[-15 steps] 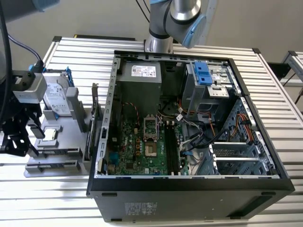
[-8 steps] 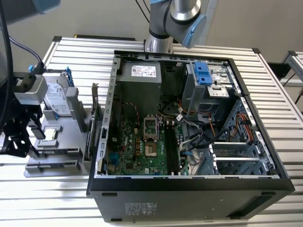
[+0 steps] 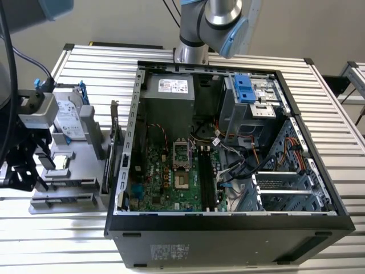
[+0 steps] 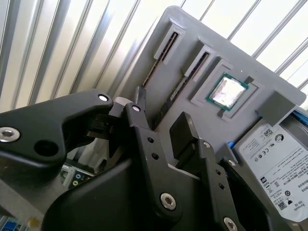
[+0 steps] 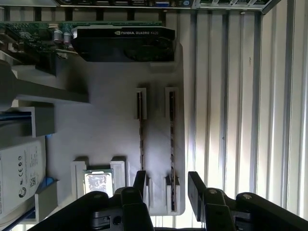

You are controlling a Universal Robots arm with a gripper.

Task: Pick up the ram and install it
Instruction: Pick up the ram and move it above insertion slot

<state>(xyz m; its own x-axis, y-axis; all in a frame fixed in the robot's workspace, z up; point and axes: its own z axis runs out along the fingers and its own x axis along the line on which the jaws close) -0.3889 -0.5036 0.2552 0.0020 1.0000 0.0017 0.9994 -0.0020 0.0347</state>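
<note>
Two ram sticks stand edge-on as narrow dark strips in slots of a grey holder tray [image 5: 110, 120]. In the first wrist view one ram [image 5: 172, 144] lies near the tray's edge and the other ram [image 5: 141, 139] beside it. My gripper [image 5: 168, 182] hangs open above one end of them, holding nothing. The edge-side ram lines up with the gap between its black fingers [image 5: 196, 185]. In the second wrist view the gripper [image 4: 161, 113] is over the same ram [image 4: 190, 77]. In the exterior view the gripper [image 3: 25, 171] is at the far left, beside the tray [image 3: 63, 205].
The tray also holds a processor chip [image 5: 98, 182], a silver hard drive [image 3: 68, 117] and an upright expansion card [image 5: 122, 43]. The open computer case [image 3: 228, 228] stands at the exterior view's right of the tray, with long black memory slots [image 3: 206, 182] on its motherboard. Everything rests on a slatted metal table [image 3: 85, 63].
</note>
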